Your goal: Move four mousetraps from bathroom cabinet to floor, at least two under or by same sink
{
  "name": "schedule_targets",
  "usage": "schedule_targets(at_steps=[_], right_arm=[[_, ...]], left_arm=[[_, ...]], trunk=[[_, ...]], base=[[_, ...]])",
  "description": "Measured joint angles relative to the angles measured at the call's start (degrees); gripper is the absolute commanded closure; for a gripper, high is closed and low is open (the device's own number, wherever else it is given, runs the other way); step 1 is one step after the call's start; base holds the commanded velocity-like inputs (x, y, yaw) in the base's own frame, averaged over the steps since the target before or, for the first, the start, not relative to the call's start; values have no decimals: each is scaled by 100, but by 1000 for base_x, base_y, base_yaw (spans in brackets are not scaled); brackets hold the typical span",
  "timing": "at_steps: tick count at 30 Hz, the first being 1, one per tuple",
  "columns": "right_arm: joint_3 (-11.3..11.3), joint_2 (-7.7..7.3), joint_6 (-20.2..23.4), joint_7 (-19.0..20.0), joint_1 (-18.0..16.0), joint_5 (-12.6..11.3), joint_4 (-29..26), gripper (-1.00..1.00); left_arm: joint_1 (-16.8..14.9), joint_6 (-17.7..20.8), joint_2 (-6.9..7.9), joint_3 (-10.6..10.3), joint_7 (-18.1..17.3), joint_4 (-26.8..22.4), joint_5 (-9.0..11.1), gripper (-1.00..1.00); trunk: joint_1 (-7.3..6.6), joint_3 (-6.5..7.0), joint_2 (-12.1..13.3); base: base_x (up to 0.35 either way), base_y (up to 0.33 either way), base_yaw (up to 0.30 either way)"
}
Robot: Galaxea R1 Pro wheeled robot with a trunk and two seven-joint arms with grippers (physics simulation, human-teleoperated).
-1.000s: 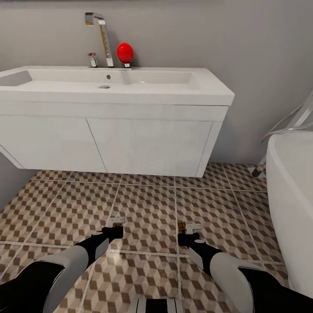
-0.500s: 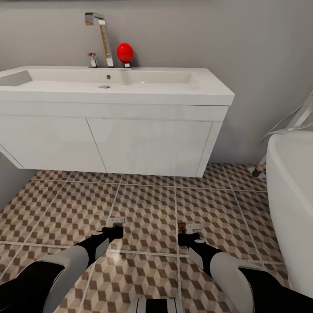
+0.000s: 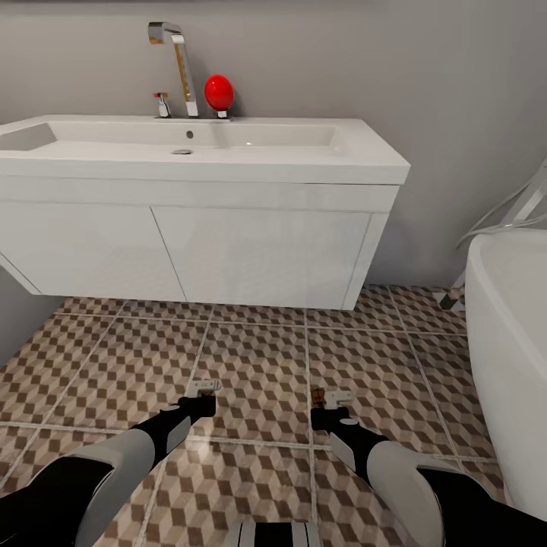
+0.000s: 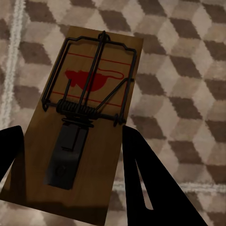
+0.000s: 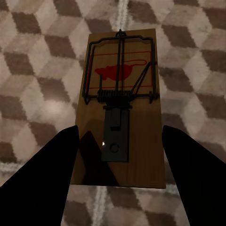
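Arms low, each end effector around a mousetrap [image 4: 84, 122].

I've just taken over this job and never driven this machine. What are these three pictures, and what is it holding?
The big picture comes from a camera on the robot's head, looking down over its two arms. The left gripper and right gripper reach out low over the patterned bathroom floor, in front of the white bathroom sink. The bathtub stands at the right.

The two small pictures come from a camera on each wrist, looking along that gripper's dark fingers. Each shows a wooden mousetrap between the fingers: the left mousetrap and the right mousetrap. Both look clamped by their long edges. I cannot tell whether they touch the tiles.
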Motion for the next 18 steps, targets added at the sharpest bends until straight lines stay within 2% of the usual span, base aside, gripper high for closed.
schedule_targets(at_steps=[9,13,18], right_arm=[[0,0,0,0,0,0,0,100],[0,0,0,-1,0,0,0,100],[4,0,0,0,0,0,0,100]], left_arm=[[3,-4,9,1,17,6,31,100],[101,-7,27,1,23,3,46,100],[214,-1,147,5,25,1,58,100]], trunk=[[0,0,0],[0,0,0],[0,0,0]], base=[[0,0,0],[0,0,0],[0,0,0]])
